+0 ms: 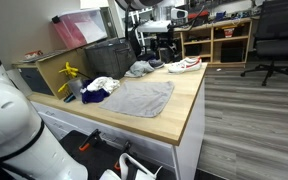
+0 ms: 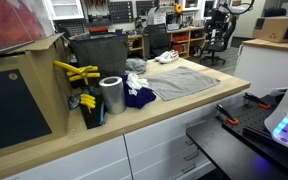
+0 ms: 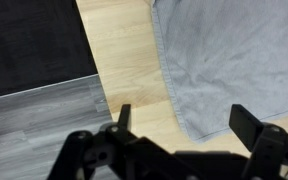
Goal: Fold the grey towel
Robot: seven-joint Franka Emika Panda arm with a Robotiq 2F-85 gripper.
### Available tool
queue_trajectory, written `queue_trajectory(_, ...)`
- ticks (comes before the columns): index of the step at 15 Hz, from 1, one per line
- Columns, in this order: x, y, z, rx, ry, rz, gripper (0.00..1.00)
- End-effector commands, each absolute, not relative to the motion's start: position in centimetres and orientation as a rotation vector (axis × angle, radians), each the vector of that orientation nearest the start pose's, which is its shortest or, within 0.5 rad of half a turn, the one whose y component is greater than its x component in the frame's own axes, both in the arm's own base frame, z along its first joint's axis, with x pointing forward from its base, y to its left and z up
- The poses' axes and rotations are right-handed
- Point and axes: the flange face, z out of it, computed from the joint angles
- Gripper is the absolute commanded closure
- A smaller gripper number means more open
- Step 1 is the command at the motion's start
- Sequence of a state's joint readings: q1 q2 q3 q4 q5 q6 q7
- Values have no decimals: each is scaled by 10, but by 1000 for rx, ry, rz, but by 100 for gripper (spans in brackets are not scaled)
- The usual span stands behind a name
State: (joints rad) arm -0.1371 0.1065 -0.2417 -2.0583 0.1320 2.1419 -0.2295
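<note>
A long wooden countertop [image 1: 179,105] on white cabinets fills the middle of your workspace, with grey plank flooring beside it and shelves and an office chair [image 1: 274,40] at the far end of the room. The grey towel [image 1: 139,98] lies spread flat on the counter in both exterior views, unfolded, with one long side near the counter's front edge. Just beside it, towards the clutter, you have a white and blue cloth [image 1: 102,87]; farther along the counter sit a bunched grey cloth [image 1: 139,69] and a white shoe [image 1: 184,65]. In an exterior view a metal cylinder [image 2: 112,95] stands upright near a dark blue cloth [image 2: 139,96], with yellow tools [image 2: 76,72] and a black bin [image 2: 99,55] behind them.

In the wrist view your gripper [image 3: 184,124] looks straight down on the grey towel [image 3: 234,60], which covers the upper right of the picture. One corner of the cloth falls between the two fingers [image 3: 124,118]. The jaws are spread wide and hold nothing. You cannot tell from this view how far above the cloth they hang. Bare wood [image 3: 124,60] shows beside the towel, and past the counter's edge you see the floor.
</note>
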Motion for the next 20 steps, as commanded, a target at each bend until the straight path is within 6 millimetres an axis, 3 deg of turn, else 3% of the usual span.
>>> queue_trajectory(1,532,-201,385,-3038,331,-10,0)
queue_trajectory(4,534,-201,384,-3048,340,-6,0)
queue_trajectory(12,531,-217,324,-3093,254,222,0)
queue_trajectory(16,562,-204,303,-3123,155,305,0)
queue_trajectory(20,615,-179,274,-3171,22,355,0)
